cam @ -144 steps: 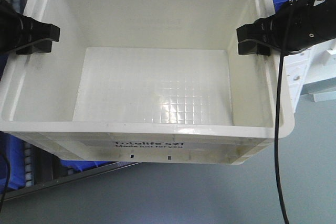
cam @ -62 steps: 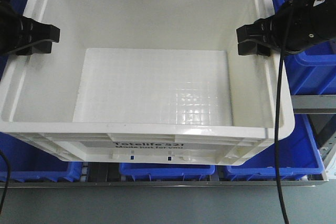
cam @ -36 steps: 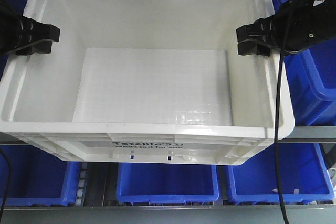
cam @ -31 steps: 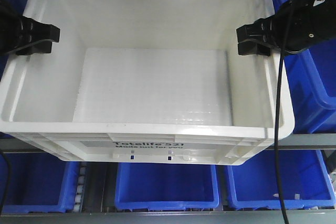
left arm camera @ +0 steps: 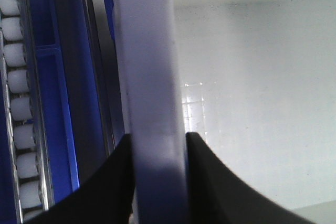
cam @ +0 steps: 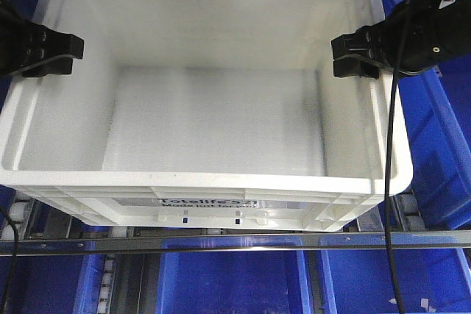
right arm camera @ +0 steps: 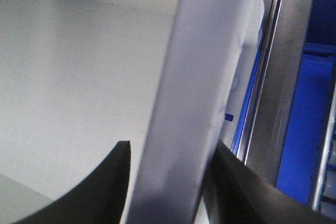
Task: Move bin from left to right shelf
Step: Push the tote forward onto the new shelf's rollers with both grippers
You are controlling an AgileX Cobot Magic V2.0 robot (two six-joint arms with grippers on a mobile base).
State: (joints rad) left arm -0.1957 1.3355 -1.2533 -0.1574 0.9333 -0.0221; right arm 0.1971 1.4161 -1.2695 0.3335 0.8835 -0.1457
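Holding the bin (cam: 213, 130) between our hands, we have the left hand (cam: 62, 57) clamped over one side rim and the right hand (cam: 347, 56) clamped over the opposite rim, blue bins (cam: 235, 284) beneath them.

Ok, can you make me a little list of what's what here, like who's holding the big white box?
Box: white bin, nothing inside, black print on its front
Left gripper: shut on the bin's left rim
Right gripper: shut on the bin's right rim
Underneath: blue bins and a metal shelf rail
Lifted or resting: cannot tell
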